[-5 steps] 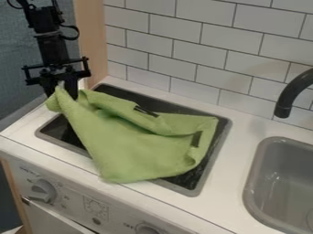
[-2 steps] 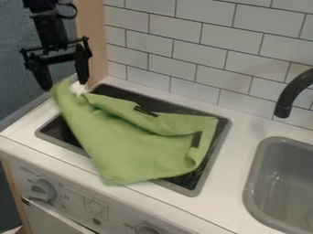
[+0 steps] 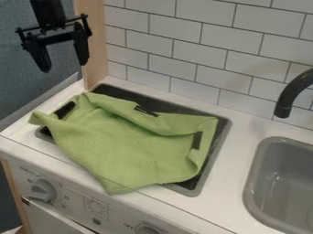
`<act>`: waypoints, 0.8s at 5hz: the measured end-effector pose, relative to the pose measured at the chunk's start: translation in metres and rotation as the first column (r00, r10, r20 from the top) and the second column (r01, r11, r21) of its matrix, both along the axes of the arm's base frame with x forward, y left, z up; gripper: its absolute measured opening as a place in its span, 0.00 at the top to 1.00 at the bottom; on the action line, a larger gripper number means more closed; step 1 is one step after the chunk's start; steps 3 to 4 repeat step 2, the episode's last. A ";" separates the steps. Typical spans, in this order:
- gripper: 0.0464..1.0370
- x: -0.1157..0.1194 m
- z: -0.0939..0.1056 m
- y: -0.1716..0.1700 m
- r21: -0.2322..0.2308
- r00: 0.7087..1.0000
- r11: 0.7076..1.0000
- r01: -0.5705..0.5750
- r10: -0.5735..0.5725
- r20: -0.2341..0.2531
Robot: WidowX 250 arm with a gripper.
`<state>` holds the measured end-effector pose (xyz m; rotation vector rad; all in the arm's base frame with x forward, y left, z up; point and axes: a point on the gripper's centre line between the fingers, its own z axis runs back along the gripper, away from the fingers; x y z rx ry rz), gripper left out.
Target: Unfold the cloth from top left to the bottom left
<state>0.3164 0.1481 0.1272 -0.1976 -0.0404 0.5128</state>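
Observation:
The black gripper [image 3: 63, 67] hangs at the upper left, its two fingers spread wide with nothing between them, above and apart from the cloth. A green cloth [image 3: 125, 144] lies over the dark stove top, its left corner resting on the white counter's left side and its lower corner hanging over the front edge. Its upper edge is rumpled and folded over, and dark patches show near the top, right and upper left.
The dark stove top [image 3: 122, 94] has a grey rim set in the white counter [image 3: 235, 160]. At right are a grey sink [image 3: 278, 183] and a black faucet [image 3: 293, 91]. A tiled wall [image 3: 196, 50] stands behind, a wooden post [image 3: 93, 41] at the left, and knobs [image 3: 43, 191] below.
The gripper has let go of the cloth's left corner, opened and risen. That corner has dropped down and to the left onto the counter, and the cloth's front corner sits slightly lower.

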 end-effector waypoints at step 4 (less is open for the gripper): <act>0.04 0.005 0.018 -0.008 0.041 0.998 0.999 0.029 -0.031 0.056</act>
